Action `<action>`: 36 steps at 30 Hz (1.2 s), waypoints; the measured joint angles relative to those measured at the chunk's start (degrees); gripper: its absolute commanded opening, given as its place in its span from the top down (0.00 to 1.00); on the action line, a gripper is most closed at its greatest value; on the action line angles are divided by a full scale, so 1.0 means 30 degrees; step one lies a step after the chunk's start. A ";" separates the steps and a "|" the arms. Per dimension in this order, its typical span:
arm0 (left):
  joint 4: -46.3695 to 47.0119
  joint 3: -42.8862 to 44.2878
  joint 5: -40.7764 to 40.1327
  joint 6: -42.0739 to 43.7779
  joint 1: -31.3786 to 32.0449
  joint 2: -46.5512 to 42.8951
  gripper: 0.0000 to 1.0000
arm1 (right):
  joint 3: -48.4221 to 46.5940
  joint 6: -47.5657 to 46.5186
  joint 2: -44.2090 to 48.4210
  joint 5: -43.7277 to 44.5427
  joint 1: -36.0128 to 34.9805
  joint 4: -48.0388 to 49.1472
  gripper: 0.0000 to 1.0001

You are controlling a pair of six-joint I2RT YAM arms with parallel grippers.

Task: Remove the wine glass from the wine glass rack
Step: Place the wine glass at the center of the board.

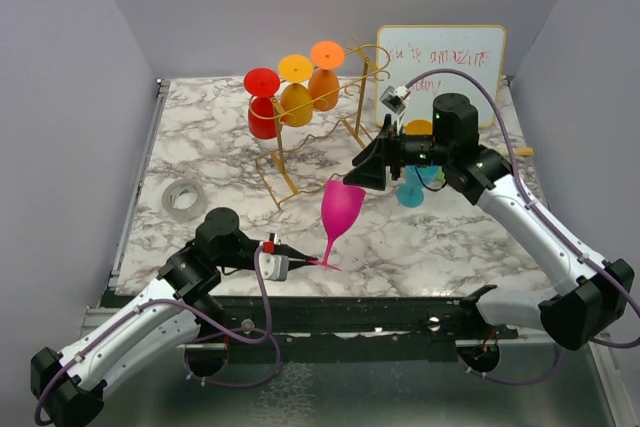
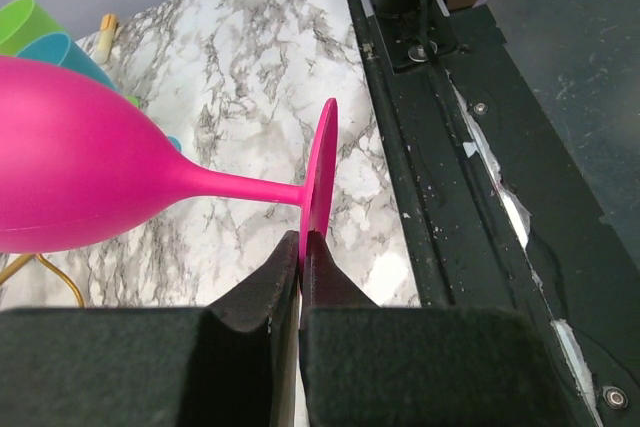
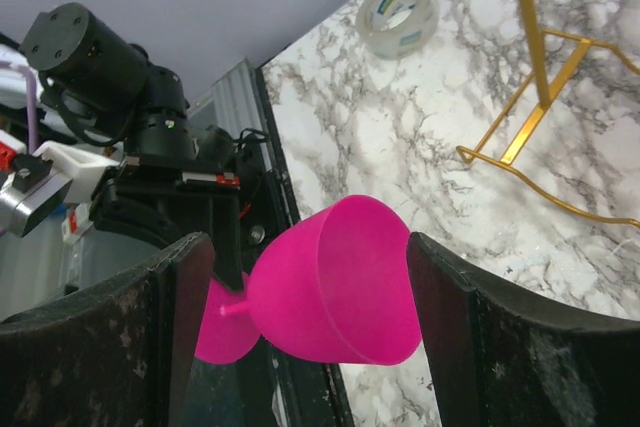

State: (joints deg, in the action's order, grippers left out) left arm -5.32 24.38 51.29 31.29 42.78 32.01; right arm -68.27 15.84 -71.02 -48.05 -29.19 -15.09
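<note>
The pink wine glass (image 1: pixel 342 207) is off the gold wine glass rack (image 1: pixel 285 162) and leans near the table's front edge. My left gripper (image 1: pixel 298 260) is shut on the rim of its round foot (image 2: pixel 320 172), and the bowl (image 2: pixel 80 177) points toward my right gripper. My right gripper (image 1: pixel 366 173) is open at the bowl's mouth. In the right wrist view its two fingers (image 3: pixel 190 277) flank the bowl (image 3: pixel 340 287); the right-hand finger is at the rim and the left-hand one stands apart. Red, yellow and orange glasses (image 1: pixel 295 92) hang on the rack.
A white-board (image 1: pixel 440 62) leans at the back right. Teal and green glasses (image 1: pixel 412 187) lie under the right arm. A tape roll (image 1: pixel 183 197) sits at the left. The rack's foot (image 3: pixel 540 127) is close to the right gripper. The black front rail (image 2: pixel 470 197) runs beside the left gripper.
</note>
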 measured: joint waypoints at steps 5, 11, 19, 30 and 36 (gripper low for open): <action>-0.0306 0.0000 0.0044 0.0393 -0.0007 -0.0044 1.00 | -0.0044 0.0299 -0.1064 -0.2222 0.0000 0.0117 0.23; -0.0321 0.0000 -0.0015 0.0663 -0.0022 -0.0364 1.00 | -0.0044 0.0911 -0.2506 -0.3563 0.0000 0.0131 0.34; -0.0401 -0.0029 -0.0503 0.0750 -0.0029 -0.0335 1.00 | 0.0029 0.1719 -0.2987 -0.5464 0.0000 0.0313 0.46; -0.0583 -0.0029 -0.0605 0.1071 -0.0109 0.0211 1.00 | 0.0066 0.1916 -0.3009 -0.6841 0.0000 0.0780 0.66; -0.0619 -0.0029 -0.0605 0.1188 -0.0117 0.0270 1.00 | 0.0102 0.1923 -0.3075 -0.6980 0.0000 0.0962 0.78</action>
State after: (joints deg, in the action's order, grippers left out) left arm -7.18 24.29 49.47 34.85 42.44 32.82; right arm -67.96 21.61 -80.25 -68.99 -29.19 -12.21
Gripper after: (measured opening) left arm 0.012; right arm 0.271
